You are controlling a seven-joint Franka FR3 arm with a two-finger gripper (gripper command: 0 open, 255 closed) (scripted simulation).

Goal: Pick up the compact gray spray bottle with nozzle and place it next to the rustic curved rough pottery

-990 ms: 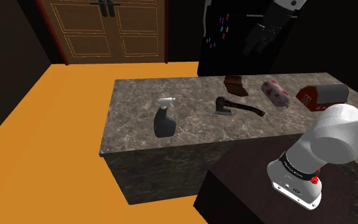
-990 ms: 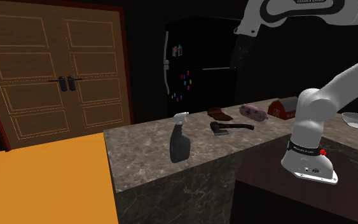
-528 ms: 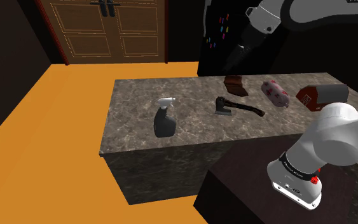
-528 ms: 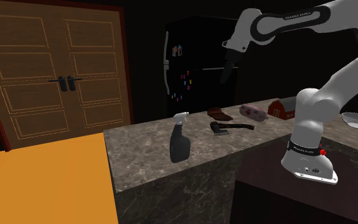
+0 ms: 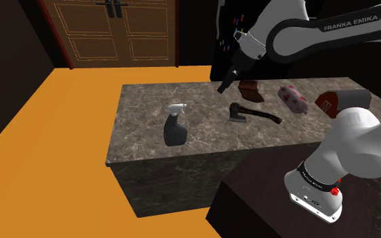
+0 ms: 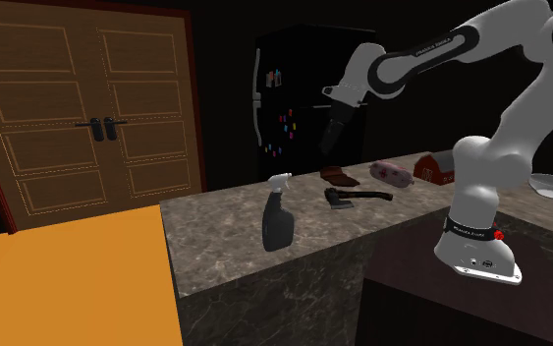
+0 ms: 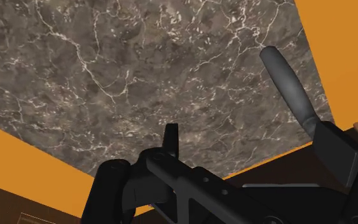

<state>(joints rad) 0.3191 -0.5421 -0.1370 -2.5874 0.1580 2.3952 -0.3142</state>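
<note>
Hatchet [image 5: 237,113] on marble counter [image 5: 141,108], wooden double doors [image 5: 114,28] behind

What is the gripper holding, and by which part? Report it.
Nothing. The gripper hangs open above the marble counter; the spray bottle stands apart on it.

A countertop [image 5: 141,132] of stone, dark grey-brown with fine white veins like marble, carries a soft sheen. The spray bottle [image 5: 175,130] has a smooth dark grey body and a paler nozzle, both looking like plastic. The pottery [image 5: 250,90] is brown and dull, its surface uneven. A hatchet [image 5: 239,112] has a matt grey head and a dark handle. The double door [image 5: 114,30] is brown wood in framed panels. The floor [image 5: 47,122] is a flat, matt orange. The arm [image 5: 344,30] wears a smooth white shell; its gripper [image 5: 221,88] is matt black.
</note>
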